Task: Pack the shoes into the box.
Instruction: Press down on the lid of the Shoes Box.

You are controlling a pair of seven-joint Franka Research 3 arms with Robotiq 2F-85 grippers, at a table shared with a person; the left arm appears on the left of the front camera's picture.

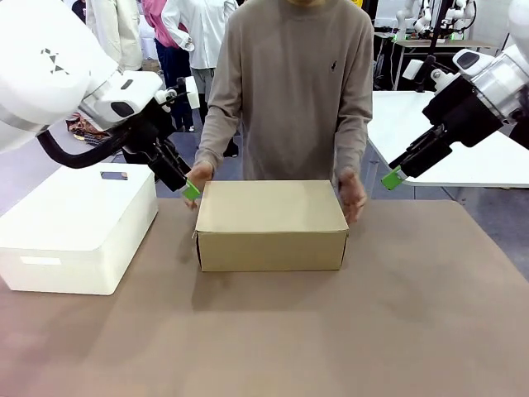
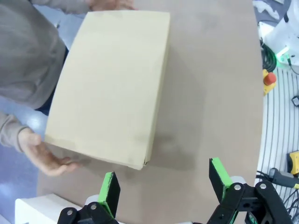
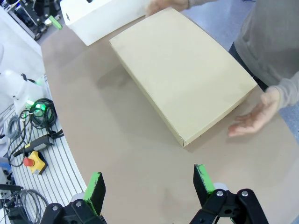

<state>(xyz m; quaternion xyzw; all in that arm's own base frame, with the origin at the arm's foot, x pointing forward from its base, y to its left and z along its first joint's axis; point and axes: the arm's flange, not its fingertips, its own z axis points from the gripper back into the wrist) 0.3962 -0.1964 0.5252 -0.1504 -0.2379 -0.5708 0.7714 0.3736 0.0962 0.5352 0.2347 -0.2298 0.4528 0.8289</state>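
Front view: a closed tan cardboard shoebox [image 1: 271,225] sits mid-table, a person's hands [image 1: 198,174] flanking its far corners. The left gripper [image 1: 188,188] hangs at the box's 10 o'clock, the right gripper [image 1: 393,177] at its 2 o'clock; a white plastic bin [image 1: 76,227] lies at 9 o'clock.

Left wrist view: green-padded jaws of the left gripper [image 2: 163,184] stand wide apart, empty, the shoebox [image 2: 112,86] at 12 o'clock.

Right wrist view: the right gripper [image 3: 149,187] is spread wide, empty, the shoebox [image 3: 184,77] at 12 o'clock.
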